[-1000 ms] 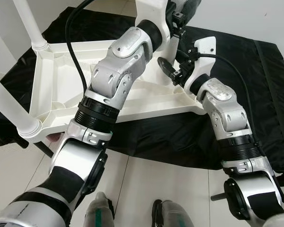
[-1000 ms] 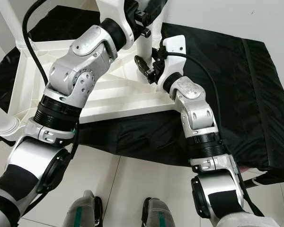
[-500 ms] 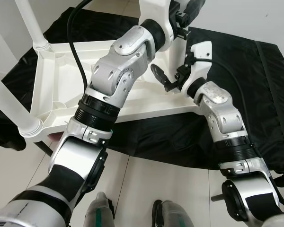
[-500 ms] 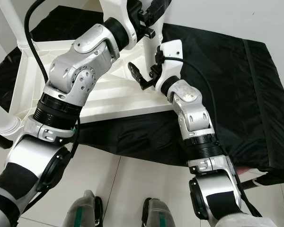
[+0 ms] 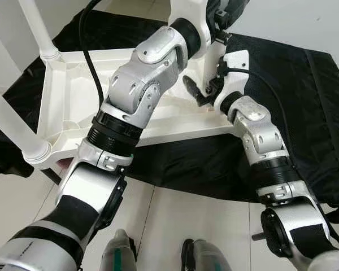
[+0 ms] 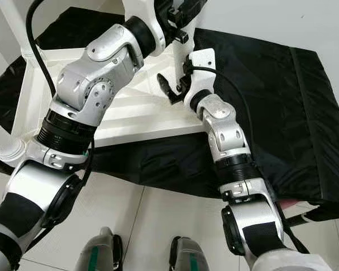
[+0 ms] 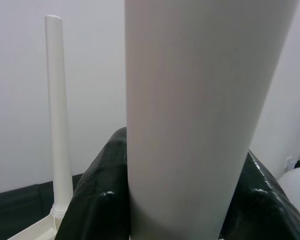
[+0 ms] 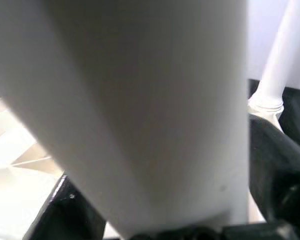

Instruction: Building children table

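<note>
Left eye: white plastic table top (image 5: 73, 107) lies upside down on black cloth (image 5: 305, 107), ribbed underside up, smooth round legs standing.
Right eye: right gripper (image 6: 170, 90) at the near leg (image 6: 181, 56).
Left wrist: left gripper's black fingers (image 7: 92, 200) clasp that leg.
Right wrist: fingers (image 8: 275, 165) flank the leg; grip unclear.

right gripper (image 5: 199, 94) moved closer to table leg (image 5: 213, 56)

Our arms (image 5: 138, 84) are silver castings with ribbed black joints and white wrist shells; black cables (image 5: 86, 51) loop out; grey feet (image 5: 120, 257) carry green stripes.
</note>
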Robot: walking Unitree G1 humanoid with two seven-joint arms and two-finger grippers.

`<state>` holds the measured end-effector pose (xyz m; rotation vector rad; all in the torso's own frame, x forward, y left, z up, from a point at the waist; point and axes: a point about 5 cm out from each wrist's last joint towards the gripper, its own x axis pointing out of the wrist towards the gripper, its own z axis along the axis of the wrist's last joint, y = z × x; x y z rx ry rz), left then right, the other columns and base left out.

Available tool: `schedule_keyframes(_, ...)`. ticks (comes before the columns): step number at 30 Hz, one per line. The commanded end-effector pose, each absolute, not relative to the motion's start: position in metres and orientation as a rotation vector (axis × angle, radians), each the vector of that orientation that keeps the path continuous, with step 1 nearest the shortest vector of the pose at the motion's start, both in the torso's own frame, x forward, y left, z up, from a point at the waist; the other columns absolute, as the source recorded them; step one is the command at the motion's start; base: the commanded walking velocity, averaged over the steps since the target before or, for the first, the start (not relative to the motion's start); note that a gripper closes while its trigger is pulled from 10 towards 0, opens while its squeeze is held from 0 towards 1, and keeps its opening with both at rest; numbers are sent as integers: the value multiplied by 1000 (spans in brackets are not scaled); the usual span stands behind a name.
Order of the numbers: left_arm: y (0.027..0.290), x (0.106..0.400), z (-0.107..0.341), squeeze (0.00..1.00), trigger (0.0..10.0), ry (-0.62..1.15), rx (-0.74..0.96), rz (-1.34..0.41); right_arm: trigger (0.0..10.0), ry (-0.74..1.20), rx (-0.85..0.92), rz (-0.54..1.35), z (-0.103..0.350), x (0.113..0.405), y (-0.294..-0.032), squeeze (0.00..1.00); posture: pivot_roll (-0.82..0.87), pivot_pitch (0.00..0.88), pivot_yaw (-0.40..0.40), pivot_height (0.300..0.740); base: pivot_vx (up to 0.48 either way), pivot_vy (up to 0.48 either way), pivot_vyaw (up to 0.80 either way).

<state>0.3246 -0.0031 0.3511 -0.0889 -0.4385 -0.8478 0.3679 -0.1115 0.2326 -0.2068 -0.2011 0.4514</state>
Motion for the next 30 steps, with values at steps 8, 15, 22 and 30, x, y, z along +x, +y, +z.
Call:
schedule_keyframes(8,-21,305,357,0,10000,-489,-19,-1102,10000,-245,-207,440,245,371,-111,0,12,14,-28,740,0,0,0)
schedule_keyframes(15,-22,304,358,0,10000,-494,-18,-1107,0,-250,-189,442,247,372,-110,0,10,18,-28,740,0,0,0)
schedule_keyframes(22,-23,304,359,0,10000,-497,-14,-1112,0,-241,-170,439,246,372,-111,0,10,25,-27,740,0,0,0)
schedule_keyframes(30,-23,296,358,1000,10000,-496,-41,-1191,0,-232,-141,421,246,373,-113,0,6,39,-20,740,0,0,0)
